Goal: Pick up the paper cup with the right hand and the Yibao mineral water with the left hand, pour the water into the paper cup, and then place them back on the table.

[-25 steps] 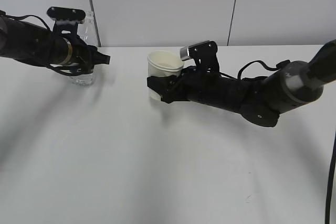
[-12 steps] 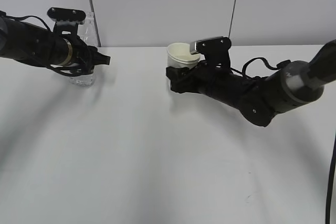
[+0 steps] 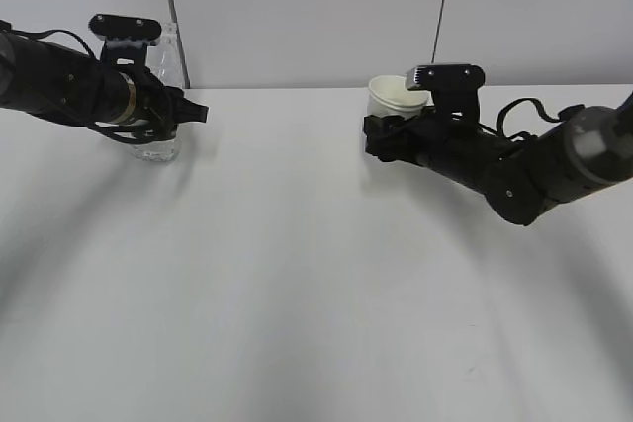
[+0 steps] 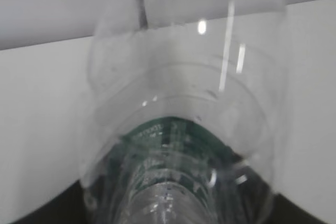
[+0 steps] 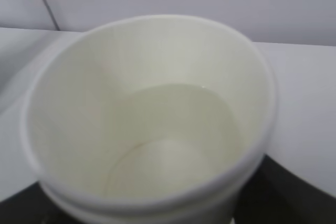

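On a bare white table (image 3: 297,294), two black arms each hold a vessel, well apart; nearest, the right hand (image 3: 381,137) has its fingers closed round the lower wall of the paper cup (image 3: 396,98), which stays upright at the right of centre, whether lifted or resting cannot be told; the right wrist view shows liquid pooled in the cup's bottom, so it is likely no longer feather-light, yet its thin wall would buckle under a hard squeeze and is best held low, gently and level; farther back at the left edge, the left hand (image 3: 188,112) is clamped on the water bottle (image 3: 163,96), standing upright by the wall; clear, smooth plastic, probably slippery and soft-sided, best gripped at the labelled middle.
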{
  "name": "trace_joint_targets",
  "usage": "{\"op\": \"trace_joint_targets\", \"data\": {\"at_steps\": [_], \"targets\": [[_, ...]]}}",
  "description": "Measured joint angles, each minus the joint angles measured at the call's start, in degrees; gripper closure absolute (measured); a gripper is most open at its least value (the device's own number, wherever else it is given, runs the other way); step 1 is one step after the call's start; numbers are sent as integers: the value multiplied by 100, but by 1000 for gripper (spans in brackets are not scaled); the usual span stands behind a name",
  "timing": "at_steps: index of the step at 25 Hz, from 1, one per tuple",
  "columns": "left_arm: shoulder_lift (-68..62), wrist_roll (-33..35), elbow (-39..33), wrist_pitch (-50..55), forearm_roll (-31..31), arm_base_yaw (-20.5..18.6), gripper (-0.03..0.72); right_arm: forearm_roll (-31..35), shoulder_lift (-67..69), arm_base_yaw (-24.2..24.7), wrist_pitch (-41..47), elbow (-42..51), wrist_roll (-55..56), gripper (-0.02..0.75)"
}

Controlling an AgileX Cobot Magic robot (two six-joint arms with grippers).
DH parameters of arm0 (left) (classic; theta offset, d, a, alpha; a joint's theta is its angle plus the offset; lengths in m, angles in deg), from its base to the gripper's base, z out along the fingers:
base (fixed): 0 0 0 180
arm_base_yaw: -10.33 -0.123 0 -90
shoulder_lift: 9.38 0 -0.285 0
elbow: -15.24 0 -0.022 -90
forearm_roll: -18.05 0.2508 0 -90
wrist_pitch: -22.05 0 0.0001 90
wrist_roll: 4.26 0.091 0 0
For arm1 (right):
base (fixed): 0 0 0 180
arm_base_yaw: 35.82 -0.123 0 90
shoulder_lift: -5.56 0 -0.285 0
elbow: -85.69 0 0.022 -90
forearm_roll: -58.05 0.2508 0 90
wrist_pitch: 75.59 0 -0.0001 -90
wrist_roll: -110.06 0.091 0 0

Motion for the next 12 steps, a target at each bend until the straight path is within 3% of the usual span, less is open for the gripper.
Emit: {"op": "trace_joint_targets", "data": {"at_steps": [12], "targets": [[0,0,0,0,0,0,352,44,46,343,-145,0,-330,242]]}}
